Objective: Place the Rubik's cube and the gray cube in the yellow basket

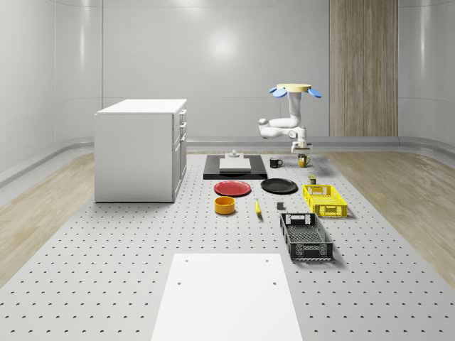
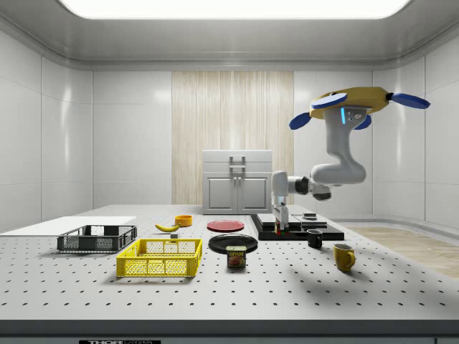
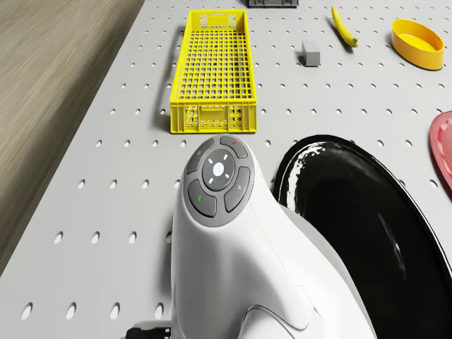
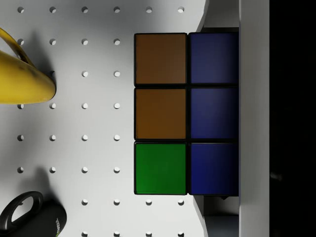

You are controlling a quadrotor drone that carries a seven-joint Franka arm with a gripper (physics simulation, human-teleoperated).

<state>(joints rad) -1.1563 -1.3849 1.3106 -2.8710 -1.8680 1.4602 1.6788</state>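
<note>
Pegboard table (image 1: 106, 270), Rubik's cube (image 4: 185, 113) directly under gripper (image 2: 281, 223)

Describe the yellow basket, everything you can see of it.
The yellow basket is a long rectangular crate, plastic-looking, with lattice walls and floor and an open top. It sits upright and flat on the perforated table and is empty. Only the table touches it. The gray cube lies beside one long side, apart, and a black crate lies off one short end, also apart.
</note>
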